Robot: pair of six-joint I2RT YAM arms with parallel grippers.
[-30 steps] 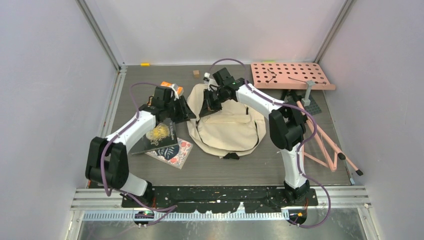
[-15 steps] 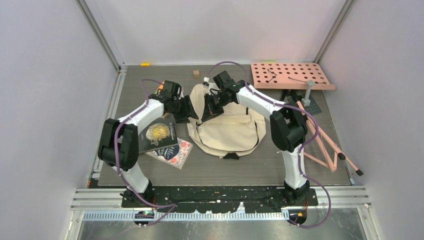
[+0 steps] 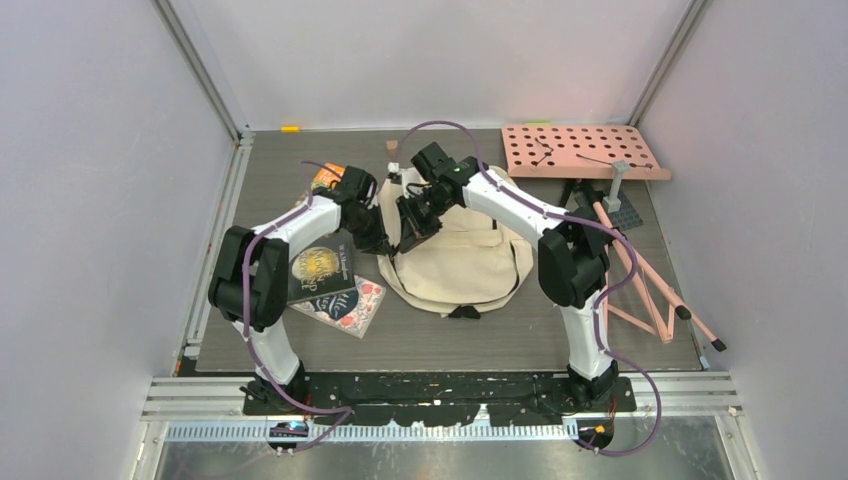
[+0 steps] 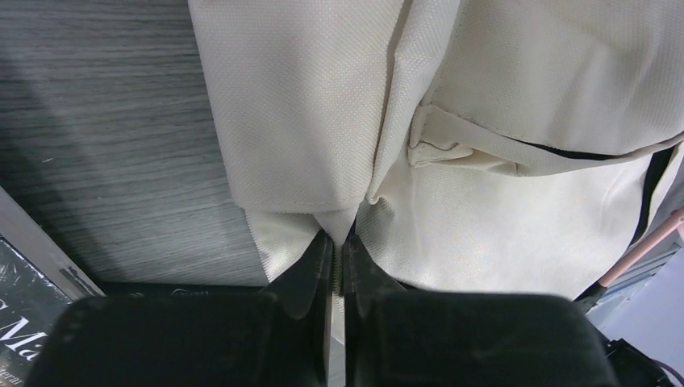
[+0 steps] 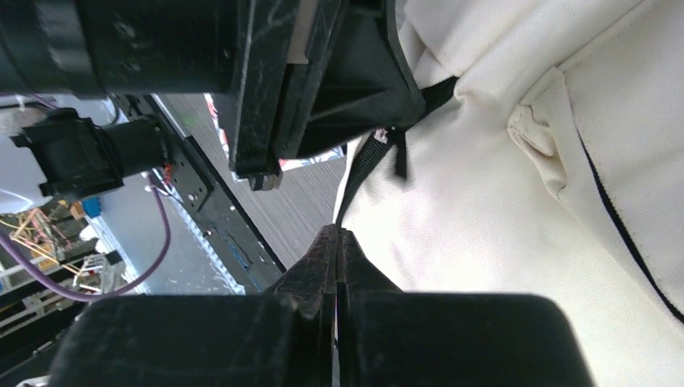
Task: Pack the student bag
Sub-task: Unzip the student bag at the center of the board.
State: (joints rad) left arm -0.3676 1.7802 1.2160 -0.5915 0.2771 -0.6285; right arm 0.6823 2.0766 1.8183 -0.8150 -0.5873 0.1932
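Observation:
The student bag (image 3: 460,255), cream fabric with black zippers, lies flat in the middle of the table. My left gripper (image 3: 385,238) is at its upper left edge. In the left wrist view that gripper (image 4: 339,239) is shut on a fold of the bag's cream fabric (image 4: 323,121), with zipper teeth showing between the jaws. My right gripper (image 3: 412,225) hovers close beside it over the bag's top left. In the right wrist view it (image 5: 337,234) is shut where the black zipper strip (image 5: 359,165) runs into its tips.
A dark book (image 3: 322,270) lies on a patterned book (image 3: 348,305) left of the bag, with an orange item (image 3: 325,177) behind them. A pink perforated board (image 3: 580,150) on a stand (image 3: 650,290) fills the back right. A small wooden block (image 3: 392,145) sits at the back.
My left arm has come down at the bag's left edge, and its jaws have shut on the fabric. My right gripper has shifted slightly left, still shut.

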